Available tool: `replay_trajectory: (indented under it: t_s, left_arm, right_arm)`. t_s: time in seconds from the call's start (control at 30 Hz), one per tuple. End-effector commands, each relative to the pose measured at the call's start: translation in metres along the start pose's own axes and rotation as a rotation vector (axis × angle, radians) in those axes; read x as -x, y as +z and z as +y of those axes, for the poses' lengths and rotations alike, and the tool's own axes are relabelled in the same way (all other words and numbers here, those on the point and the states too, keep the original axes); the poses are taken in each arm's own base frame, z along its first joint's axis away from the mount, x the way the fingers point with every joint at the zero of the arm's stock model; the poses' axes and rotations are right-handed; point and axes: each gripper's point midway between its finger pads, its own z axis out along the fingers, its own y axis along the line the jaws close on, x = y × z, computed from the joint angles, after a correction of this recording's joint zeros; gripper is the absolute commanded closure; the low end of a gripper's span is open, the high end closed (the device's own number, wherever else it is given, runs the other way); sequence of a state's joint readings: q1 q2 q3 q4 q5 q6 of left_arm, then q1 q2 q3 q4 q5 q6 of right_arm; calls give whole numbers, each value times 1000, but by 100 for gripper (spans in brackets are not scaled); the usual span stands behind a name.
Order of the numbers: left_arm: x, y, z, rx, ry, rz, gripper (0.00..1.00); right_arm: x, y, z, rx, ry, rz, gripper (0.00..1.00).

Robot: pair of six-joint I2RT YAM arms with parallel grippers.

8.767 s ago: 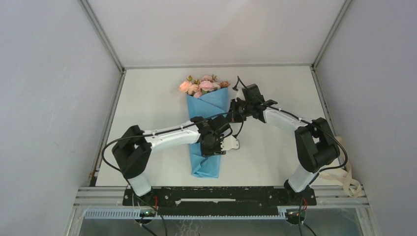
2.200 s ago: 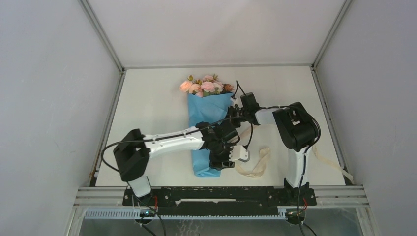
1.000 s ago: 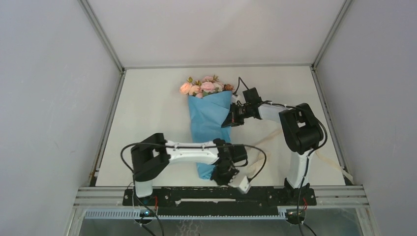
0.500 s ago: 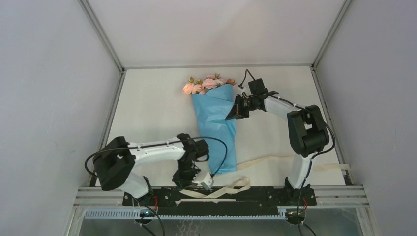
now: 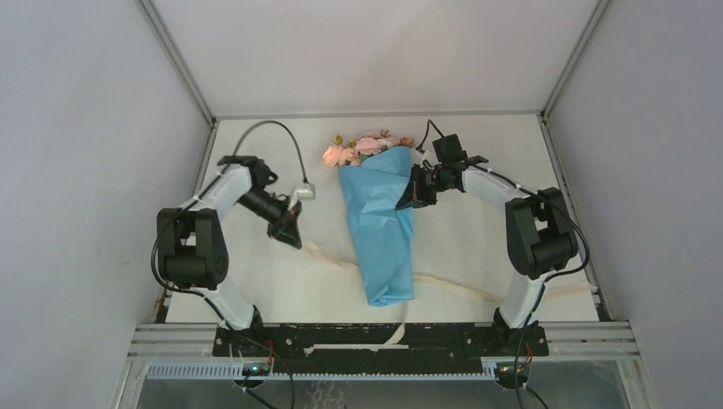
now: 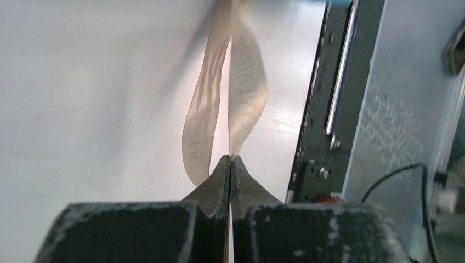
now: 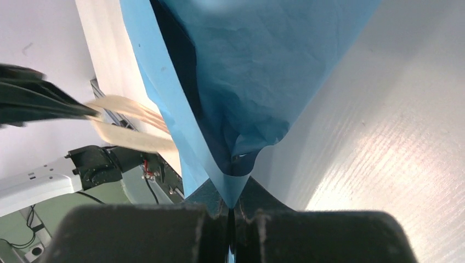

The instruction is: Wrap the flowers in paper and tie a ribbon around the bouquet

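Observation:
The bouquet (image 5: 381,221) lies lengthwise at the table's middle, a cone of light blue paper (image 7: 247,71) with the pink flowers (image 5: 367,146) poking out of its far end. My right gripper (image 5: 407,198) is shut on the paper's right edge, a pointed flap of it pinched between the jaws (image 7: 230,203). The cream ribbon (image 5: 341,260) runs under the cone's lower part, from the right table edge toward the left. My left gripper (image 5: 290,237), left of the cone, is shut on the ribbon (image 6: 241,93), which trails away from its tips as a twisted strip.
Grey enclosure walls stand close on the left, right and back. A black rail (image 5: 384,336) with the arm bases borders the near edge, and a short ribbon tail (image 5: 394,335) hangs over it. The ribbon's far end (image 5: 546,290) reaches the right arm's base.
My left arm has swung from the near edge up to the left side, drawing the ribbon leftward under the cone. The right gripper keeps its hold and barely moved.

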State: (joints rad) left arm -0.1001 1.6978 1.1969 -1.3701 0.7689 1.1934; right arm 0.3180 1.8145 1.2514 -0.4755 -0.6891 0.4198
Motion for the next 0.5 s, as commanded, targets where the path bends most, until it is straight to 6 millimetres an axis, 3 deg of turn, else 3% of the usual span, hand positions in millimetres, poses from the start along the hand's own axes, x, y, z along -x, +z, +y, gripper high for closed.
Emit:
replay_trajectory:
  t_s: [0.0,0.1,0.2,0.33,0.4,0.47]
  left_arm:
    - [65,-44,-24,-34,25,-325,100]
    - [99,-68,-39,-19,29,-454,100]
    - [133,-92,-72,-37,86,-610,100]
    - [157,-116,-106,-56,116,-714,100]
    - [160,-122,-101,-56,42,-726,100]
    - [152,-122,-83,-25,-62,-711,100]
  right_arm:
    - [-8,-6,10,9,-65,-17,100]
    - [-16,-2,6,-7,-70,-6,100]
    - [-21,2,2,-1,-66,-6,100]
    - [-30,8,-4,-12,-63,5,100]
    - [-34,10,-9,-31,-64,13,100]
    - [-38,12,-15,-46,-61,15,100]
